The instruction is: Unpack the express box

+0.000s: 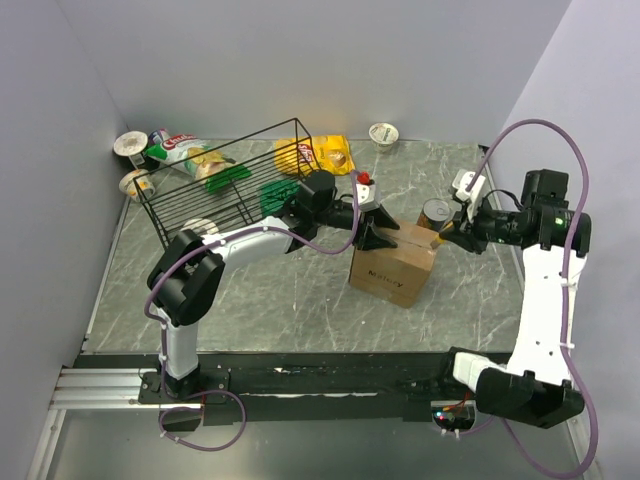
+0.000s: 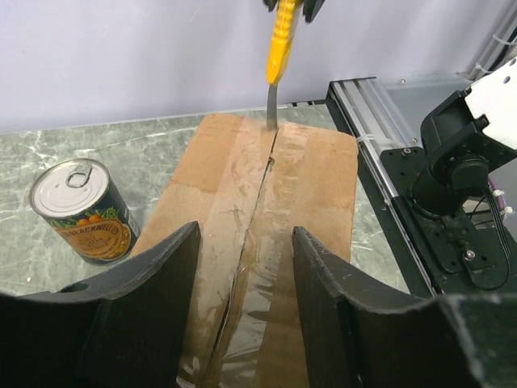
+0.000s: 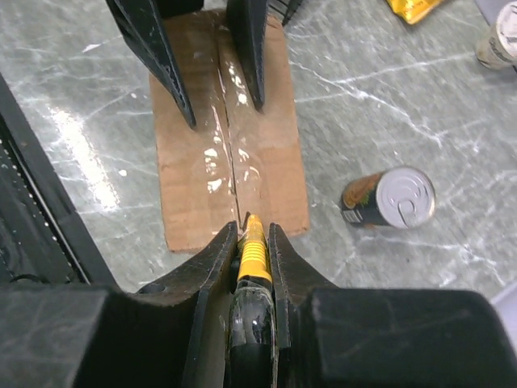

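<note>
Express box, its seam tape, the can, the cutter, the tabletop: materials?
Express box: brown cardboard, matte.
Seam tape: clear plastic film, glossy, wrinkled, glaring.
Can: metal, shiny lid with pull ring; printed label, paper or lacquer unclear.
Cutter: yellow body, probably plastic; grey metal-looking blade.
Tabletop: grey-green marbled pattern, semi-gloss; stone or laminate, cannot tell.

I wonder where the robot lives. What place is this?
Probably a robot lab test cell: bare walls close round a table, the left gripper is over a box, and the right gripper holds a knife to it.
</note>
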`<state>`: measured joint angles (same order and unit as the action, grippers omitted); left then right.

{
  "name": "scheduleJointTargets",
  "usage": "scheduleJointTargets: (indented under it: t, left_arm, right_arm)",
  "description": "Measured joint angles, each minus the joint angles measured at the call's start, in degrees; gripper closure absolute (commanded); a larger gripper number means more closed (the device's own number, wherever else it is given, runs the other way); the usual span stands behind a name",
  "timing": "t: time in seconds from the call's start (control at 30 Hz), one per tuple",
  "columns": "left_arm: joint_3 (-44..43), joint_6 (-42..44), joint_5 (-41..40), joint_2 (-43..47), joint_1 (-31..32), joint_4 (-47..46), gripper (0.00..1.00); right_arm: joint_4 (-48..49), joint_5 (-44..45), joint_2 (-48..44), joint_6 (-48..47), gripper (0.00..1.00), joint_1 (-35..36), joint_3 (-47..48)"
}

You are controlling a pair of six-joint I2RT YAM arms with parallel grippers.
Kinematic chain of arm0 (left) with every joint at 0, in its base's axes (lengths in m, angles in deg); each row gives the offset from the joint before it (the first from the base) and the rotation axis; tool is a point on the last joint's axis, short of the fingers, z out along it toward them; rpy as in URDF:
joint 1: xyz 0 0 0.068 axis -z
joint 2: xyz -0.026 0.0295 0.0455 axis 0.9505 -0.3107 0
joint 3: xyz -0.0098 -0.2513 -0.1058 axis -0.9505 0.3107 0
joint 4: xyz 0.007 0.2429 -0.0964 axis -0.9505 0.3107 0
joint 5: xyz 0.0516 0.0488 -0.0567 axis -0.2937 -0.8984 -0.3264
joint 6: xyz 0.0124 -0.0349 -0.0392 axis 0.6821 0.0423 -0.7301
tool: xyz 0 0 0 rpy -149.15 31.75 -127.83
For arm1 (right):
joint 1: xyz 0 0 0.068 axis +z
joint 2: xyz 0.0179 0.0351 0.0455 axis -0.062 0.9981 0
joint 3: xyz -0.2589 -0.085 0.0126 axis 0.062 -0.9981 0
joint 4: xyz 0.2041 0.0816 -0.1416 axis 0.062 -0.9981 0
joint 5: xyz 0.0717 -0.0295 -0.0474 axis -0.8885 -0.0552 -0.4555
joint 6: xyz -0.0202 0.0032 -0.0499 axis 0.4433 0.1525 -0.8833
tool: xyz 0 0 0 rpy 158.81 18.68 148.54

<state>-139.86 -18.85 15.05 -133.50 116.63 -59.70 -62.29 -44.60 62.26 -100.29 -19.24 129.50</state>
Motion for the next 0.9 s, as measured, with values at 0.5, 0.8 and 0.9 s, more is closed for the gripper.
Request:
scheduleJointTargets:
  t: [0.5, 0.8, 0.9]
  left_arm:
    - [-2.25, -1.03, 1.03, -0.07, -2.23, 3.3, 0.44]
    - [-6.01, -1.66, -0.87, 1.07, -3.69, 13.42, 0.34]
    - [-5.16, -1.75, -2.23, 3.13, -4.59, 16.35, 0.31]
  right_arm:
    - [0.44, 8.85, -1.84, 1.92, 1.0, -8.59, -1.55]
    - [13.64, 8.87, -2.49, 20.68, 1.0, 3.98, -13.38]
    - [18.69, 10.34, -0.9, 24.76, 1.0, 8.2, -13.49]
